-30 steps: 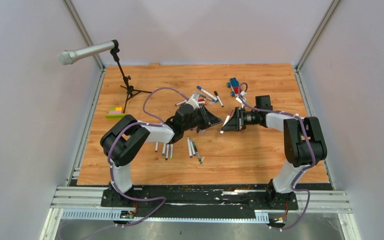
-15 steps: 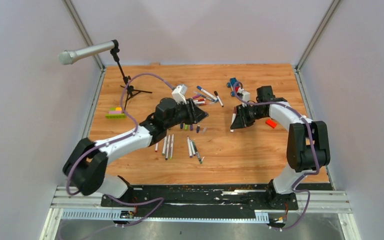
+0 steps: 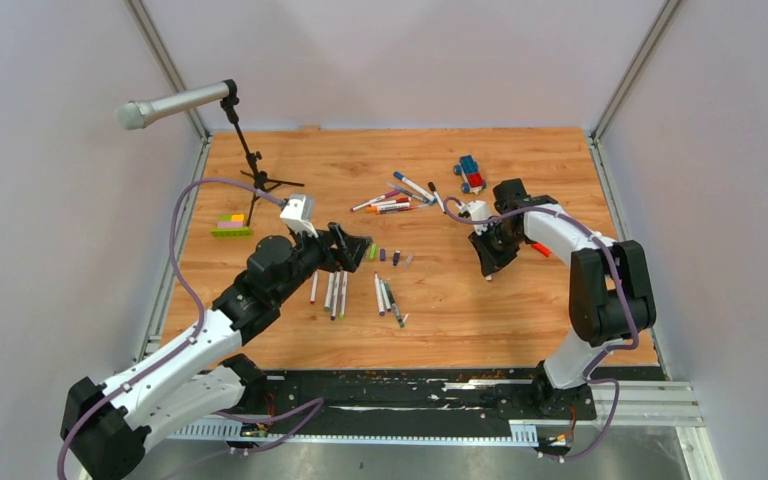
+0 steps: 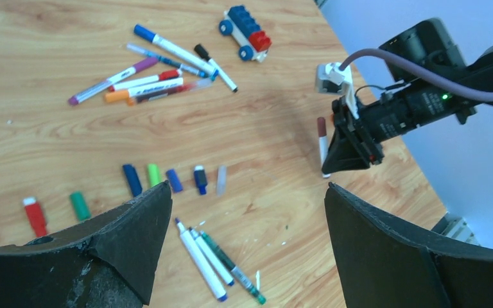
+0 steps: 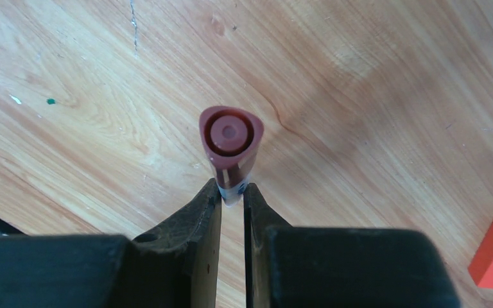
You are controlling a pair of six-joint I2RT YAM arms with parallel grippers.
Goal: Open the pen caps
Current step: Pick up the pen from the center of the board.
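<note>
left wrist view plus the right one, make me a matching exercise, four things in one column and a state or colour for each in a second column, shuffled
Things
1. left gripper
2. right gripper
3. car
4. loose caps

States or colours
a. lying in a rough row on the table
b. open, nothing between the jaws
c. blue and red
d. shut on a pen with a dark red end

Pairs: 1-b, 2-d, 3-c, 4-a
</note>
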